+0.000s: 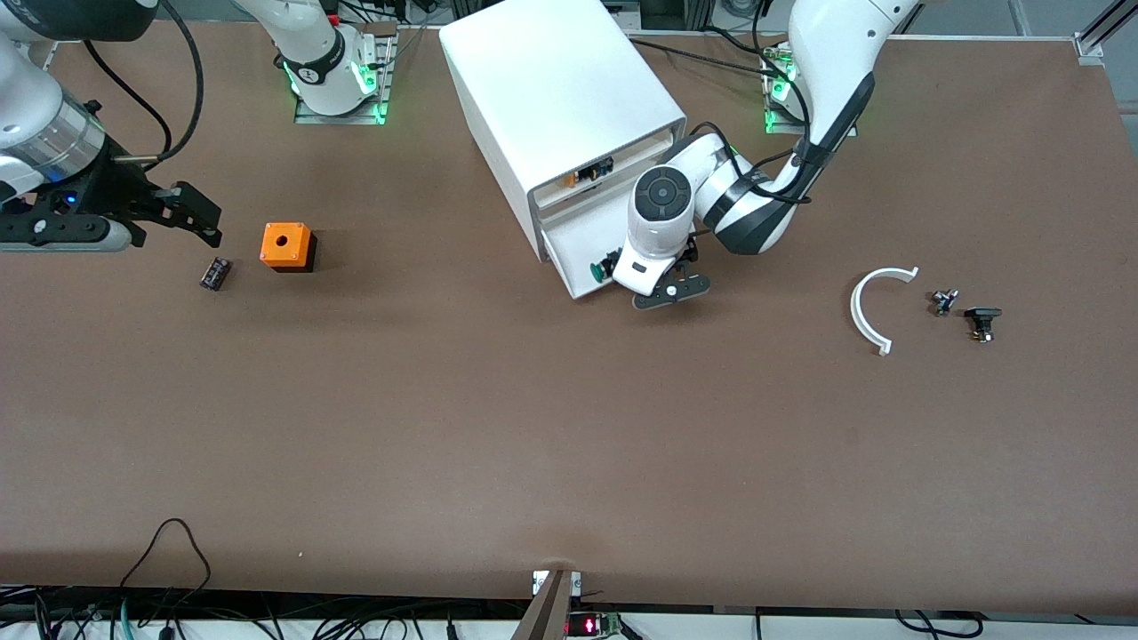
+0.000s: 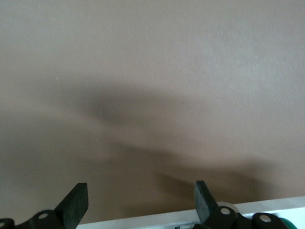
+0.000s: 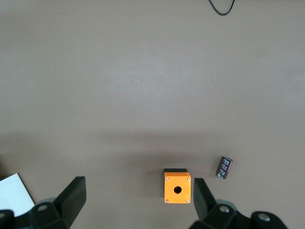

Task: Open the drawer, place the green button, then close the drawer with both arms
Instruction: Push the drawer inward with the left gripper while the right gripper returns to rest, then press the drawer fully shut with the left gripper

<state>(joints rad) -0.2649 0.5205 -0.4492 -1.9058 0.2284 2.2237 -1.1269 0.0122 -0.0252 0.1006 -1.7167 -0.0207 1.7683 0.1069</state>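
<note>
Green-capped button (image 1: 599,269) lies in the pulled-out drawer (image 1: 582,244) at centre frame, under the left gripper (image 1: 673,290), whose fingers stand apart, holding nothing. Right gripper (image 1: 197,213) waits at the frame's left edge, spread wide and empty, near an orange cube (image 1: 286,246).
</note>
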